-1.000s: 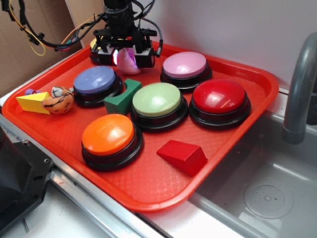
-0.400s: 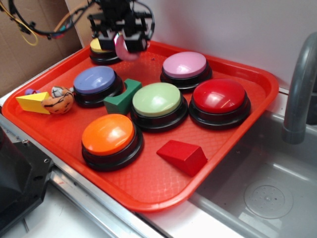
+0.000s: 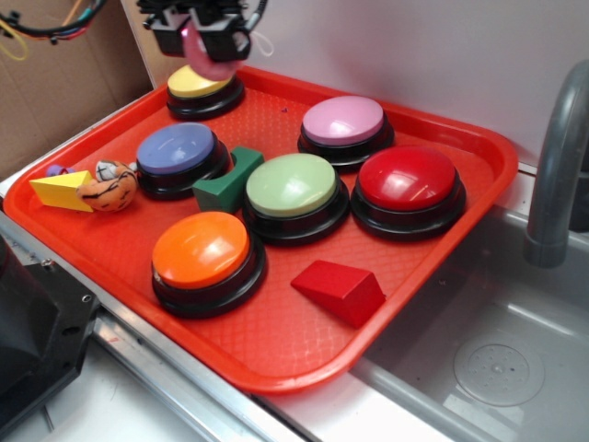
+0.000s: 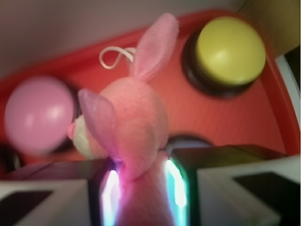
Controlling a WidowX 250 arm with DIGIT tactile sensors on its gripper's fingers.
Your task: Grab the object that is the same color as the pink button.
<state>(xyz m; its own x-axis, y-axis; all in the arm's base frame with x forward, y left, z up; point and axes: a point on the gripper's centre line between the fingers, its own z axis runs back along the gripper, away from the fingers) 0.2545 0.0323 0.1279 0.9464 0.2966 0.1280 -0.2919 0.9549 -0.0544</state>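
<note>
My gripper [image 3: 198,39] is shut on the pink plush toy [image 3: 208,61] and holds it in the air above the yellow button [image 3: 196,85] at the tray's far left corner. In the wrist view the toy [image 4: 136,127] is a pink bunny with ears and a white string loop [image 4: 113,55], pinched between my lit fingers [image 4: 175,186]. The pink button [image 3: 342,122] sits on its black base at the back of the red tray [image 3: 276,341]; it also shows in the wrist view [image 4: 37,115], below and left of the toy.
On the tray are a lavender-blue button [image 3: 177,151], green button [image 3: 292,186], red button [image 3: 407,180], orange button [image 3: 202,250], green block [image 3: 226,180], red wedge [image 3: 339,291], yellow block [image 3: 61,191] and an orange-faced toy [image 3: 109,188]. A grey tap [image 3: 552,175] and sink are at the right.
My gripper has risen off the tray with the pink plush toy in it and moved left, from beside the yellow button to above it.
</note>
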